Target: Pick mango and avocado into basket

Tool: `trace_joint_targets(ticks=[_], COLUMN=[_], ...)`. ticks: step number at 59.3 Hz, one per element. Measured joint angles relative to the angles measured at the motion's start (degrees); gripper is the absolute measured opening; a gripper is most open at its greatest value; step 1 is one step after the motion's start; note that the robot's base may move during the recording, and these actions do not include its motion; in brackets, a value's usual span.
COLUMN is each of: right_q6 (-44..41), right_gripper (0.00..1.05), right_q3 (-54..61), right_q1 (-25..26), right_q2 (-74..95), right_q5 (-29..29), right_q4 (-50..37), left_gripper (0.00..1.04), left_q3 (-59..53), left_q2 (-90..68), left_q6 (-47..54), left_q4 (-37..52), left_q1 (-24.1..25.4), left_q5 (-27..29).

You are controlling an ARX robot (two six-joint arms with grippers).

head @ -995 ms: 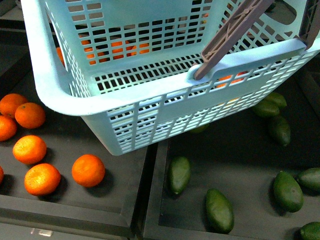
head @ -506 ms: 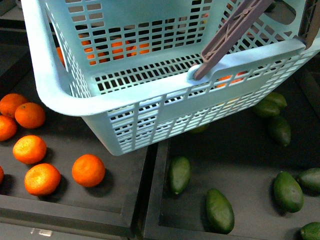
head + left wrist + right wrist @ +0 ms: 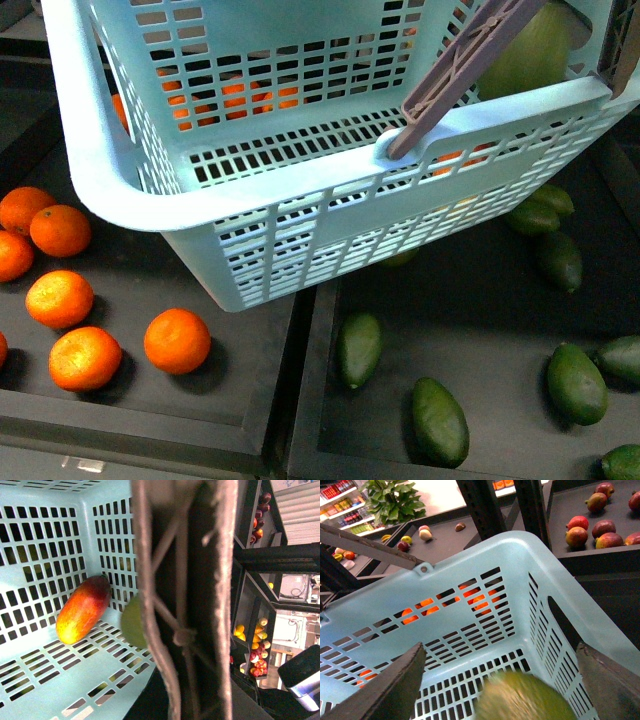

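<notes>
Though the brown handle hogs most of the left wrist view, you can still make out the mango. It's lying on its side on the slotted floor of the turquoise basket, red end near a side wall and yellow-orange end pointing away from it. The avocado shows in that same view as a blurry green blob just beside the mango's red end, partly hidden by the handle.

From the right wrist camera the avocado is smack between the two dark fingers of the right pincer. That pincer is spread wide and neither finger touches the fruit, with the inside of the basket right below. The avocado isn't resting on the basket floor yet, it's still in the air.

Left pincer: honestly can't tell what state it's in, the handle covers everything.

Front view has the basket tilted, its near corner hanging over the divide between two dark trays. Oranges are scattered in the left tray and loose green avocados in the right one.
</notes>
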State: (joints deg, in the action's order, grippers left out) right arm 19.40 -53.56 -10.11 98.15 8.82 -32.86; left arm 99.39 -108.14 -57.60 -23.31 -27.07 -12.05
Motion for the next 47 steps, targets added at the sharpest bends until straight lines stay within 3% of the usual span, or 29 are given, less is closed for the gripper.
trace_joint_targets(ticks=[2,13,23,26,31,47], right_q6=[0.22,0.33,-0.24,-6.82,-13.66,-18.64], right_gripper=[0.99,0.97,0.97,0.86,0.7,0.24], right_q3=[0.02,3.3,10.16,14.25,20.94,33.99], right_q1=[0.0,1.29,6.47,6.73,6.71,9.86], right_q2=[0.0,-3.56,-14.4,-15.08,-16.81,-26.67], right_q5=[-0.13,-2.27,-6.14,-11.8,-12.17,-9.2], right_q4=[0.0,1.81,5.81,-5.25,-14.67,-18.43], left_gripper=[0.06,0.06,0.06,0.06,0.06,0.06], left_q3=[-0.02,-0.07,-0.09,-0.09,-0.09,-0.09], left_q2=[0.0,0.0,0.0,0.02,0.0,-0.02], left_q6=[0.17,0.09,0.11,0.13,0.13,-0.02], left_q4=[-0.02,-0.02,-0.02,-0.02,-0.02,-0.02], left_q1=[0.0,0.0,0.11,0.04,-0.13,-0.13], left_q5=[0.07,0.02,0.35,0.39,0.07,0.07])
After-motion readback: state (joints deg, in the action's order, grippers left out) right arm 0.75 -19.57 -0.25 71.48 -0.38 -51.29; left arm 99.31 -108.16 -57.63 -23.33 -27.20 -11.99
